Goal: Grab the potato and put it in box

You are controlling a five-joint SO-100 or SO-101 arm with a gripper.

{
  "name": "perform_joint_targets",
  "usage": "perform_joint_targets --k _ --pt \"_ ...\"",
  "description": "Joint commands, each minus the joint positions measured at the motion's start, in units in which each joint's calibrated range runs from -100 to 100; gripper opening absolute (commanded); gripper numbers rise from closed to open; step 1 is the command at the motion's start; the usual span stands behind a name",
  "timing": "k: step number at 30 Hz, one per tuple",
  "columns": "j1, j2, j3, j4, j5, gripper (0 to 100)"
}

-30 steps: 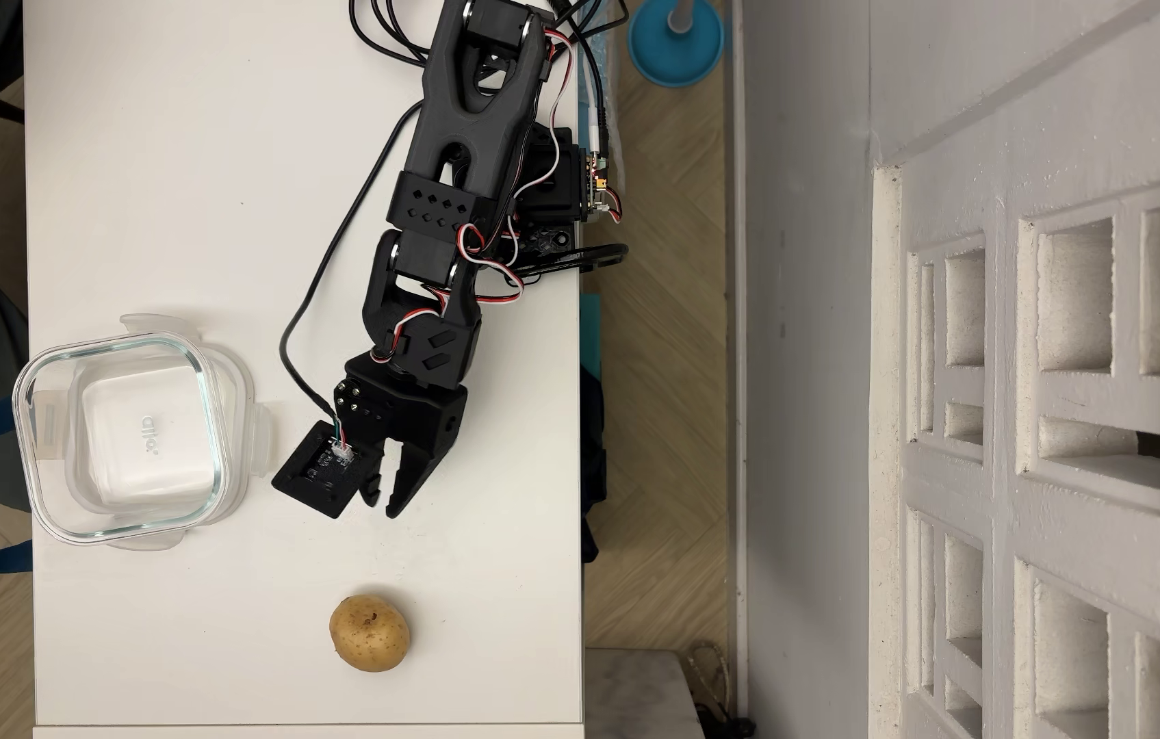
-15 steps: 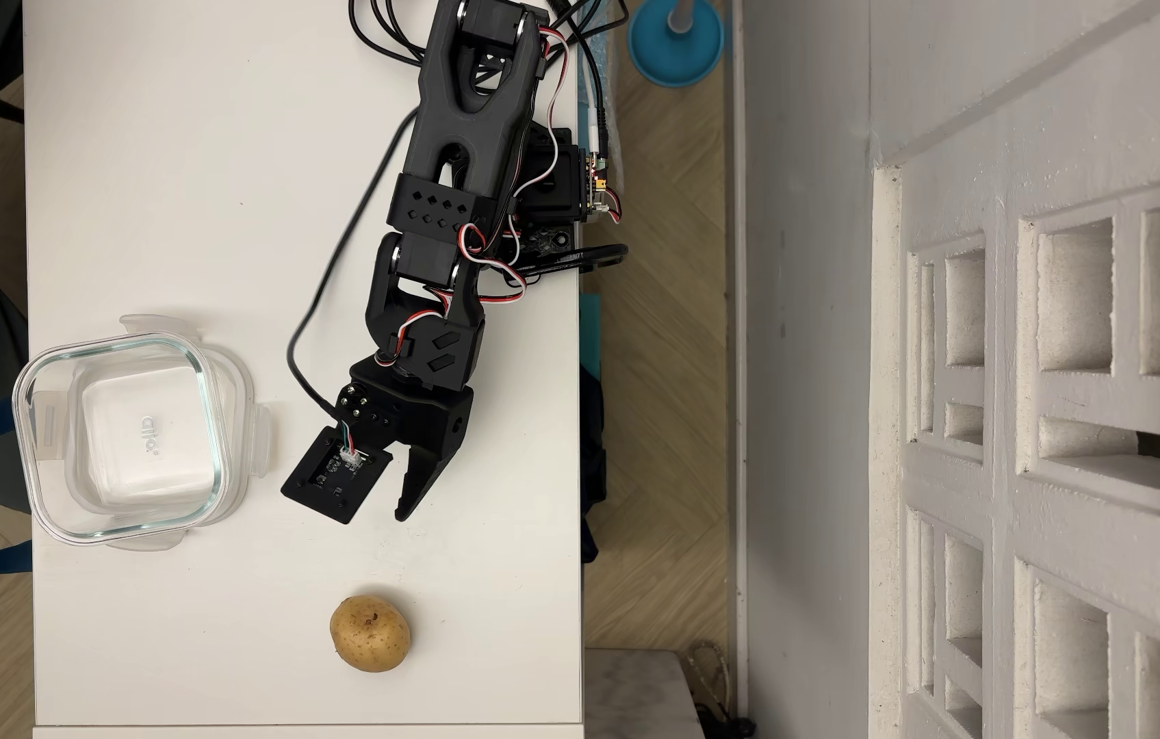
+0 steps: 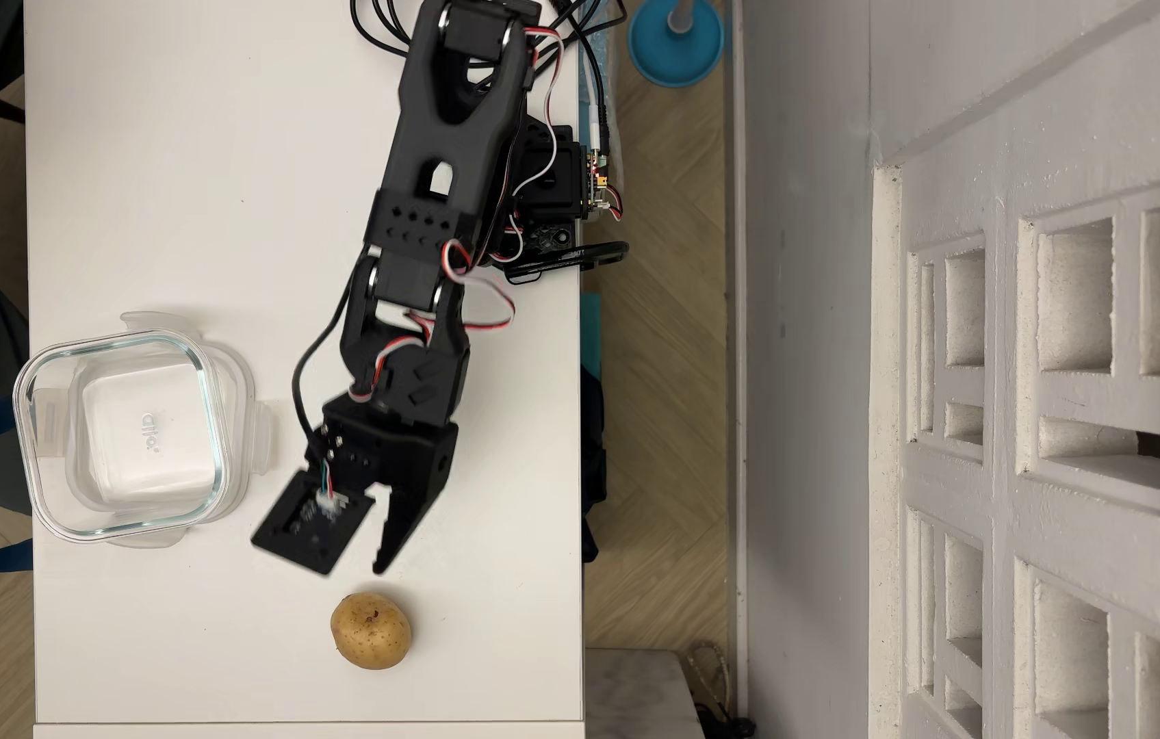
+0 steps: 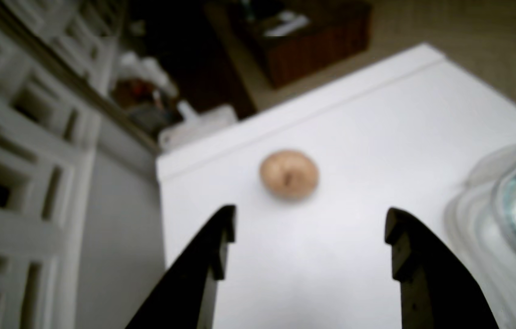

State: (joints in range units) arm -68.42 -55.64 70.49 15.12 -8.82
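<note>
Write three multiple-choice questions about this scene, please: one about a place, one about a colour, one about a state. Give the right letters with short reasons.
1. In the overhead view, where is the potato relative to the gripper?
A. Just below it
B. Inside the box
C. Above the arm's base

2. What colour is the table?
A. Black
B. White
C. Red

3. How is the gripper?
A. Shut on the potato
B. Open, holding nothing
C. Shut and empty

Answers:
1 A: the potato lies on the table just beyond the fingertips.
2 B: its bare top is white.
3 B: in the wrist view the jaws stand wide apart, with the potato ahead of them; the box is empty.
</note>
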Motion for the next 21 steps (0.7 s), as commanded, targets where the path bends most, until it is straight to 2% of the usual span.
perform_joint_targets --k 1,7,13,15,17,21 --pt "-3.68 13.07 -9.76 0.31 -0.63 27" --pt "-5.05 31.22 -20.77 0.22 -3.43 27" --pt "-5.05 39.23 -26.4 0.22 -3.68 27" --pt "-4.9 41.53 -27.79 0.22 -3.62 29" --pt "-4.14 45.88 -28.92 0.22 -3.12 35" --pt "-3.68 48.78 -29.0 -0.3 -2.99 36"
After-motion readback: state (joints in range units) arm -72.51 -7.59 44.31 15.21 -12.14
